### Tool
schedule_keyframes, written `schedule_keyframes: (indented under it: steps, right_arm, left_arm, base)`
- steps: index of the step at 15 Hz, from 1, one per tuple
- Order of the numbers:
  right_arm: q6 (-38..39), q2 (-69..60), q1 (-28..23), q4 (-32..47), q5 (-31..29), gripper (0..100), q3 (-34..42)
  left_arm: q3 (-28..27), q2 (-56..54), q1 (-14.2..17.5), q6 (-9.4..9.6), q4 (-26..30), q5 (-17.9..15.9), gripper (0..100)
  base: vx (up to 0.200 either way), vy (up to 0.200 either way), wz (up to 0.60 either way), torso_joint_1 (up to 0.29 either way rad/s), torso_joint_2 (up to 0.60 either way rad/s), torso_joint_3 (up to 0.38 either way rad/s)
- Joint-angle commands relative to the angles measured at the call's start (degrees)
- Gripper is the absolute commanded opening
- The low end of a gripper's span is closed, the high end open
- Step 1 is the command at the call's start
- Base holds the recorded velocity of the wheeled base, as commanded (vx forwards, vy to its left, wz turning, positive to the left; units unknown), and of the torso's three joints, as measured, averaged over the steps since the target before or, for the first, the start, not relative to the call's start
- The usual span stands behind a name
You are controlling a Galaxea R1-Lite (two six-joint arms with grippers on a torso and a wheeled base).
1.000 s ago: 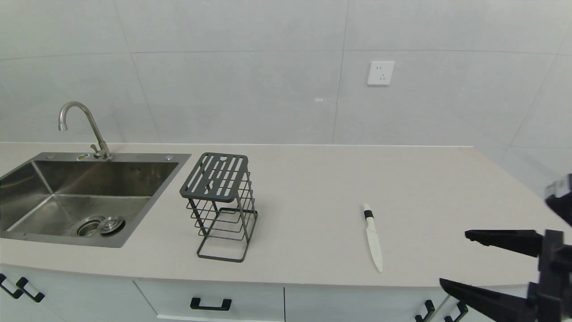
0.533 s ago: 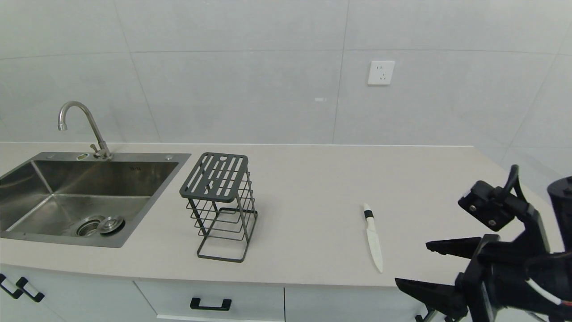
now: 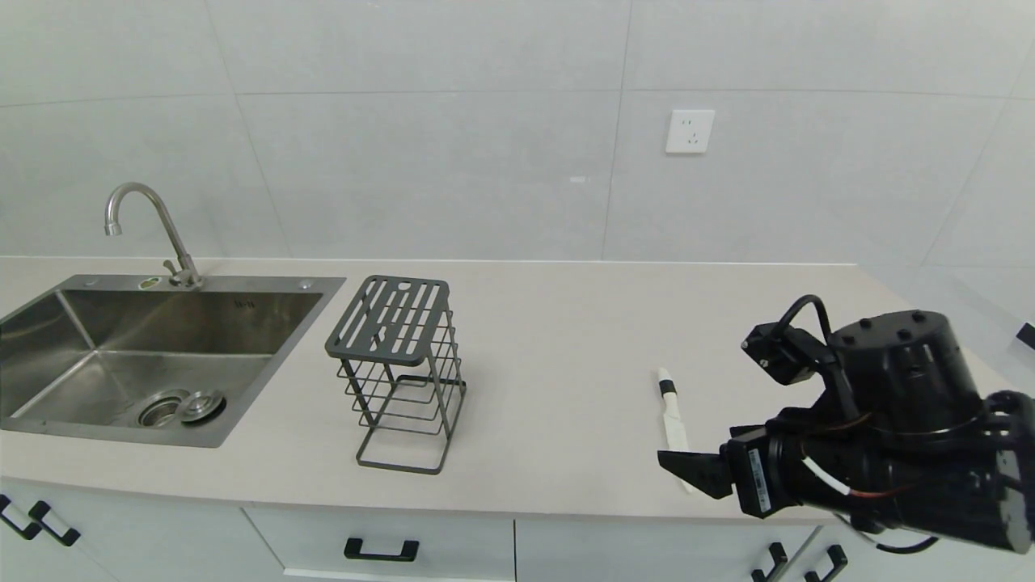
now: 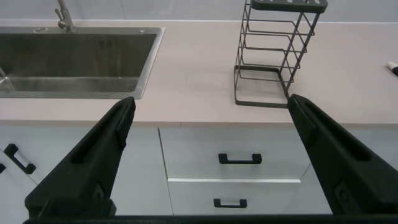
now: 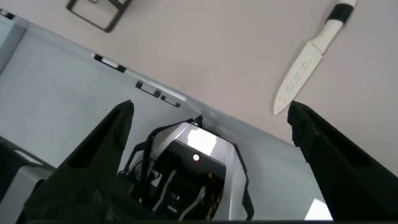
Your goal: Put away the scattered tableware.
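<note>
Inspection finding: the knife [image 3: 668, 404] lies flat on the counter [image 3: 566, 339], right of centre, with its handle toward the wall and its blade toward the near edge. The right claw [image 5: 209, 118] hangs at the near edge by the blade tip, fingers spread wide, holding nothing. The left claw [image 4: 211, 102] sits before the cabinet front [image 4: 236, 158], fully open and empty. The wire rack [image 3: 396, 372] stands upright between the sink [image 3: 202, 311] and the knife.

White knife [image 3: 669, 408] with black band, flat on the countertop [image 3: 566, 339], well right of the dark wire rack [image 3: 396, 376]
</note>
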Motion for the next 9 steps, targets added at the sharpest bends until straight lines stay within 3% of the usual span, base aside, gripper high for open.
schedule_keyframes:
  steps: [1,6,9]
  right_arm:
    - [0.57,7.11,-1.64,-0.09,-1.93,100,-1.62]
    - [3.12,16.6,-4.1,-0.09,-4.39,100,-8.56]
    - [2.15,26.44,-9.46,-0.09,-9.66,100,-14.89]
  left_arm:
    - [-0.06,0.07,0.0,0.07,-0.04,0.0,100]
    - [-0.06,0.07,0.0,0.07,-0.04,0.0,100]
    - [-0.06,0.07,0.0,-0.02,-0.04,0.0,100]
  base:
    - [0.0,0.0,0.0,0.0,0.0,0.0]
    - [0.0,0.0,0.0,0.0,0.0,0.0]
    - [0.0,0.0,0.0,0.0,0.0,0.0]
